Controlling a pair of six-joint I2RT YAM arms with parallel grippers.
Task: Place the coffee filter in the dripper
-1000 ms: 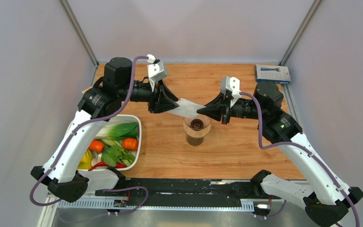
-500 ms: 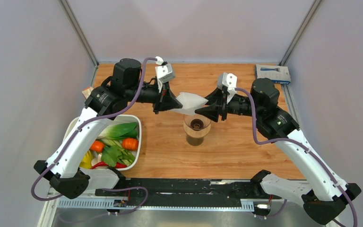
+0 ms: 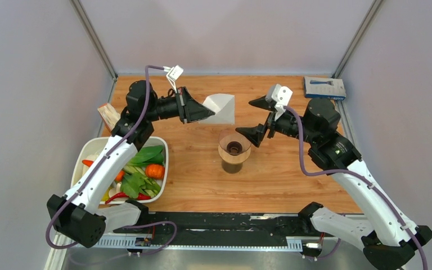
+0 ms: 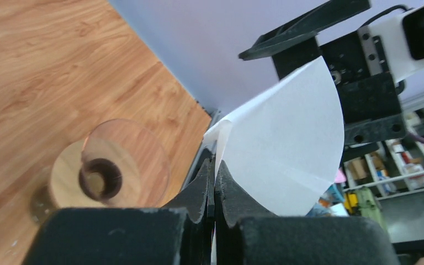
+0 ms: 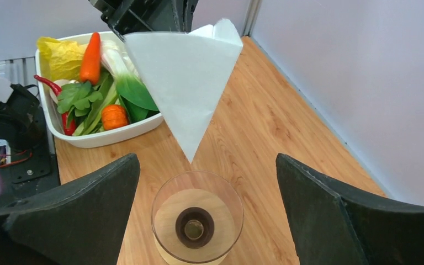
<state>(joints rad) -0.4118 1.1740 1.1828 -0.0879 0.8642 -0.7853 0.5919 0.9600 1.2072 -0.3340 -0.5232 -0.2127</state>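
Nearest, on the left of the wooden bench (image 3: 281,174), a white plastic tub (image 5: 102,137) holds leafy greens, a carrot (image 5: 91,55) and a red chilli (image 5: 61,107). Mid-bench stands the dripper (image 3: 234,151): a clear, smooth funnel on a round tan ring, with a dark hole at its centre. It is empty.

Just beyond it on the right, the right fingers (image 5: 331,210) are spread as wide as they go and grip nothing. A second ago they were pinched on the coffee filter (image 3: 222,108), which stretched high between both arms over the dripper. They have since let go and drawn back a little.

The left fingers (image 3: 207,115) were half open then. Now they are pressed tight together on one edge of the filter and have turned it and moved it slightly toward the far side. The filter is thin, matte white paper folded into a flat fan. One curved edge and a crease show in the left wrist view. In the right wrist view its point hangs downward above the dripper's rim, clear of the glass.

Farthest, at the right rear corner, a flat blue box (image 3: 324,88) lies on the bench.
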